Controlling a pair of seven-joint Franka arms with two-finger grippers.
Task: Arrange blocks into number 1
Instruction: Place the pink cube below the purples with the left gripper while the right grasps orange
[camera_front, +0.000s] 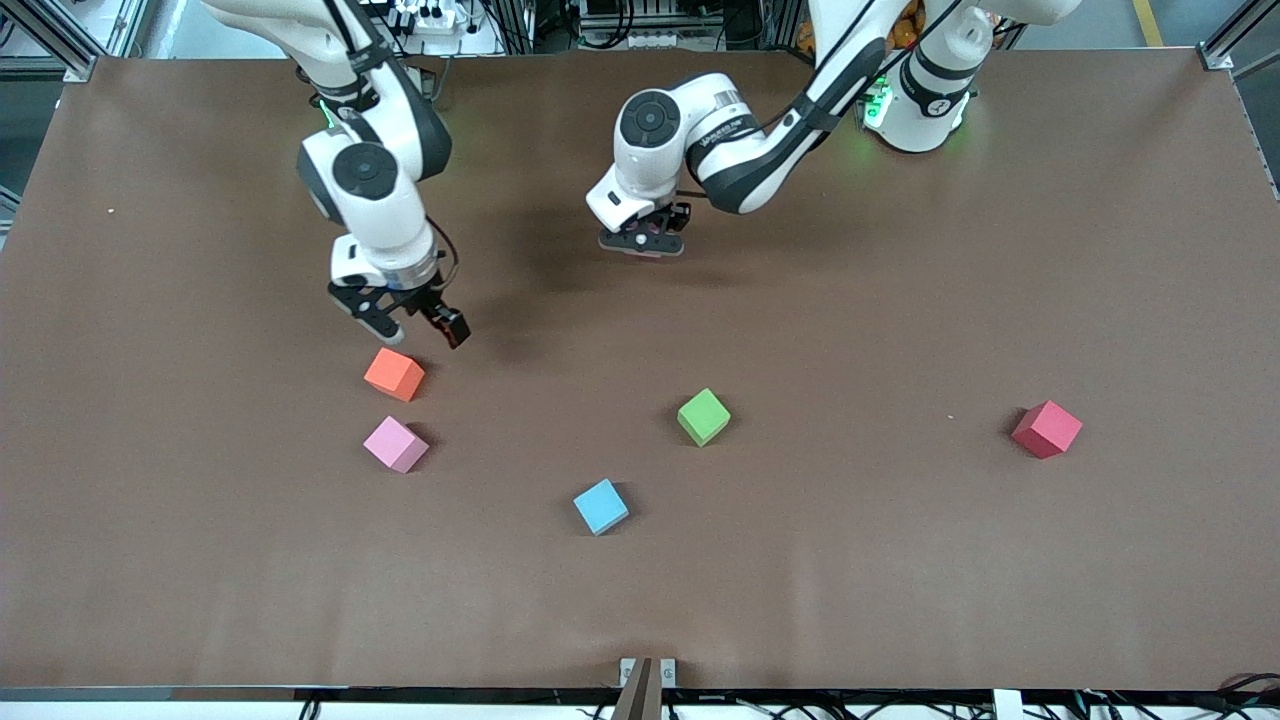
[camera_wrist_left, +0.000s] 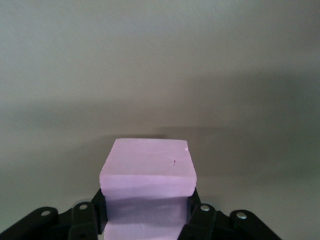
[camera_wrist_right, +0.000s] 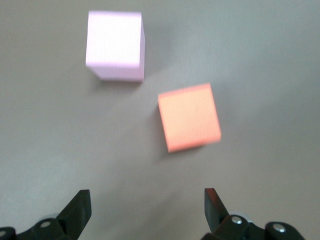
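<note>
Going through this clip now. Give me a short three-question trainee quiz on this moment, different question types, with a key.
1. True or false: the right tool hangs open over the table just above the orange block.
2. What is the left tool shut on? A) the green block B) a purple block C) nothing
3. Fill in: of the cubes lying on the table, the one nearest the front camera is the ____ cube.

Key
1. True. In the right wrist view its fingers stand wide apart with the orange block and pink block below.
2. B. The left wrist view shows a purple block clamped between the fingers; the green block lies on the table.
3. Sky-blue.
</note>
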